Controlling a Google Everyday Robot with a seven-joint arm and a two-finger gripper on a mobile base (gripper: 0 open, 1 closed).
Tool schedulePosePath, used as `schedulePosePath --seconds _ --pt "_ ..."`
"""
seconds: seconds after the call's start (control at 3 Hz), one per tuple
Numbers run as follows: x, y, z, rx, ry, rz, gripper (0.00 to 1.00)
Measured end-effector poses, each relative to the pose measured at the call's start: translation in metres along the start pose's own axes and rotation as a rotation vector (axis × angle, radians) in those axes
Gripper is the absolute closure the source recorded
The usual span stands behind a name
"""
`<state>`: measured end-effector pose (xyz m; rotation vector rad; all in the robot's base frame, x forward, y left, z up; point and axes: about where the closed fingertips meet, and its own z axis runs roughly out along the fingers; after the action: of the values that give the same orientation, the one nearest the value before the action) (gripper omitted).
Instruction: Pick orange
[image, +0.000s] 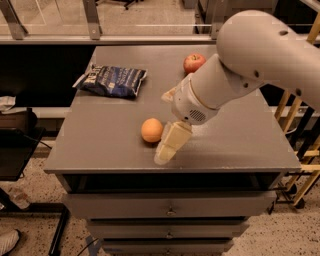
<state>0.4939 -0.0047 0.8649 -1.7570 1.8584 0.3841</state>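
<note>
The orange (151, 130) is a small round orange fruit lying on the grey table top (115, 135) near the front edge. My gripper (167, 148) hangs from the big white arm, its cream fingers pointing down and left. It sits just right of the orange, close to it, with its tip near the table's front edge. It holds nothing that I can see.
A red apple (194, 63) sits at the back of the table, behind the arm. A dark blue chip bag (112, 80) lies at the back left. Drawers run below the front edge. A wooden rack (300, 150) stands to the right.
</note>
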Motion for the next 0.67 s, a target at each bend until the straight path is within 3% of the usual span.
schedulePosePath --seconds 0.33,0.67 --pt "-0.006 -0.002 0.012 -0.012 -0.019 -0.011 0.0" --pt "-0.006 -0.002 0.026 -0.029 -0.031 -0.01 0.16"
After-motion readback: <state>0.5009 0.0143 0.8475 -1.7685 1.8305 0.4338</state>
